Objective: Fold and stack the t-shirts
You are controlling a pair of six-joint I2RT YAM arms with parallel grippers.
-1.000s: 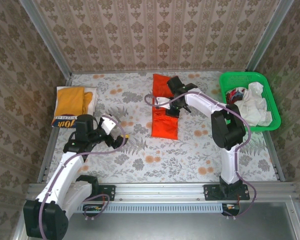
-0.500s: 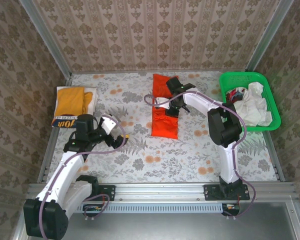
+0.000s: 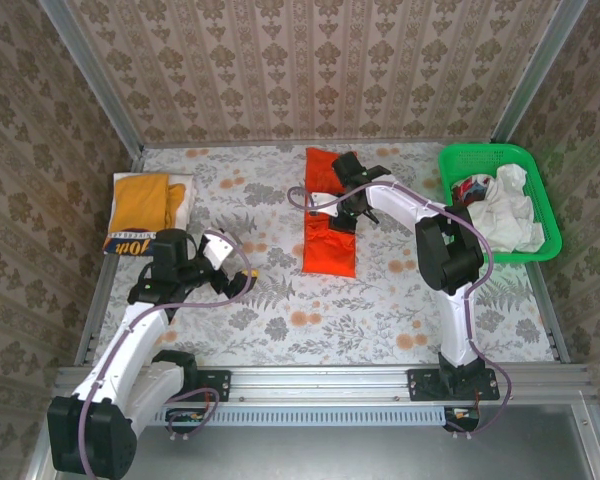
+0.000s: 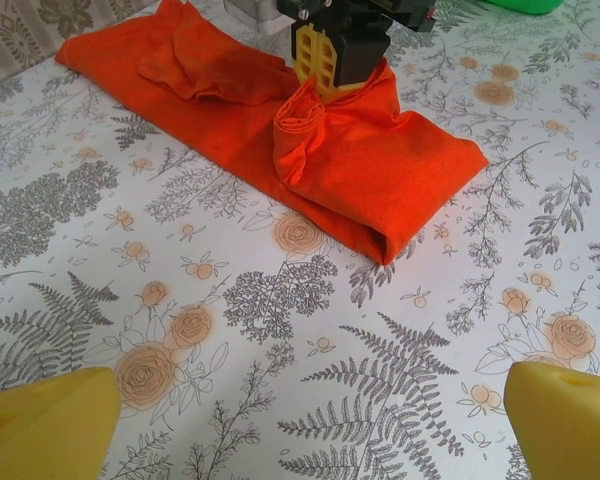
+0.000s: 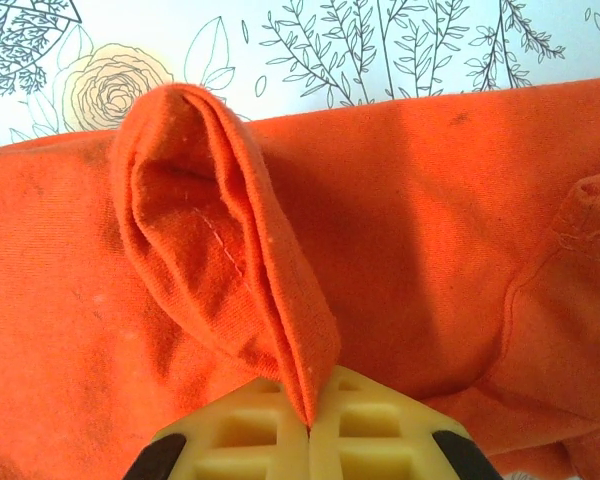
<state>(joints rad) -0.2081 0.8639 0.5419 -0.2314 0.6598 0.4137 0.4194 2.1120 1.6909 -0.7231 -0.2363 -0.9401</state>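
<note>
Orange-red t-shirt (image 3: 328, 250) is lying folded into a long strip at table centre, running from the far edge toward the near side. Right gripper (image 5: 310, 425) is pinching a raised fold of it, jaws fully closed on the cloth, yellow pads (image 5: 240, 440) meeting on the fold's edge. The fold is standing up in a loop above the rest of the shirt. In the top view the Right gripper (image 3: 345, 215) is sitting over the strip's middle, arm reaching in from the right. Left wrist view is giving the same grip from the front: Right gripper (image 4: 335, 50) holding up a bunched hump of cloth, near end of the shirt doubled over.

Left gripper (image 3: 248, 272) is hovering wide open, holding nothing, well left of the orange shirt, fingers (image 4: 40, 415) spread above the floral table (image 3: 280, 320).

Mustard-yellow t-shirt (image 3: 140, 205) is lying folded at the table's far left, navy lettered band at its near end. White t-shirts (image 3: 505, 210) are sitting crumpled in the green basket (image 3: 480, 152) at far right.
</note>
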